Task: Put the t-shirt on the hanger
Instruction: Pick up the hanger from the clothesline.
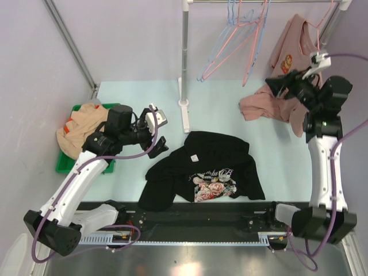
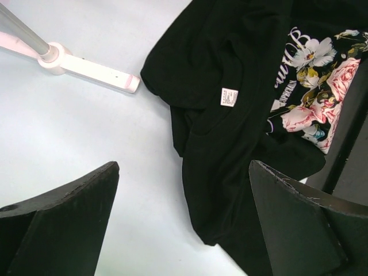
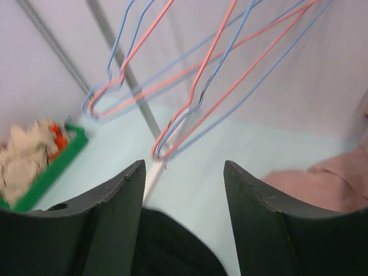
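The black t-shirt [image 1: 207, 172] lies crumpled on the table near the front edge, rose print up; its white neck label [image 2: 229, 97] shows in the left wrist view. My left gripper [image 1: 161, 137] hovers open just left of the t-shirt [image 2: 230, 144], nothing between its fingers [image 2: 69, 213]. Several thin wire hangers, blue and pink, hang from the rail at the back; a light-blue hanger [image 1: 215, 52] is among them. My right gripper [image 1: 277, 85] is raised at the right, open and empty, facing the hangers [image 3: 259, 73] from a short distance.
The rack's pole [image 1: 184, 57] stands on a white foot [image 1: 185, 118] just behind the shirt. A green bin [image 1: 69, 164] with a tan garment [image 1: 80, 129] sits far left. A dusty-pink shirt [image 1: 293, 46] hangs at back right, with pink cloth [image 1: 261, 106] below it.
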Action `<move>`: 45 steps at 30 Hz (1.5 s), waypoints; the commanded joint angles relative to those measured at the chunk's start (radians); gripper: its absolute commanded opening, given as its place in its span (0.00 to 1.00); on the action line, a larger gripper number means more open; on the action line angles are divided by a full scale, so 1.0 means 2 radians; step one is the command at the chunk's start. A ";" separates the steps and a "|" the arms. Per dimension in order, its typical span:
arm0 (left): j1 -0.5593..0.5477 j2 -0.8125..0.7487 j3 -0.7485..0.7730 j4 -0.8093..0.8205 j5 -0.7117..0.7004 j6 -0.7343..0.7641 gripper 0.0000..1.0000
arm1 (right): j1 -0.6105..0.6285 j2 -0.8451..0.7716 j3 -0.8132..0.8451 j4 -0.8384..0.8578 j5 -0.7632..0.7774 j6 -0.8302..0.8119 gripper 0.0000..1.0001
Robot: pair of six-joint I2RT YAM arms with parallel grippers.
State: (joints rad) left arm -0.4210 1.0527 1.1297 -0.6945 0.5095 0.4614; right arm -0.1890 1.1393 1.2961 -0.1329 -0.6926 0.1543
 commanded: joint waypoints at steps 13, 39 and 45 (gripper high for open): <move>0.003 0.013 0.017 0.016 0.008 -0.027 1.00 | 0.003 0.170 0.114 0.264 0.047 0.228 0.57; 0.006 0.017 0.004 0.024 -0.002 -0.017 1.00 | 0.054 0.310 0.248 0.191 0.068 0.190 0.49; 0.006 0.014 -0.001 0.022 -0.006 -0.014 1.00 | 0.053 0.325 0.259 0.191 0.065 0.207 0.45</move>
State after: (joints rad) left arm -0.4164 1.0927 1.1294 -0.6727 0.4999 0.4263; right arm -0.0841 1.7691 1.7508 0.2375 -0.5655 0.5571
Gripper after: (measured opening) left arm 0.996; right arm 0.465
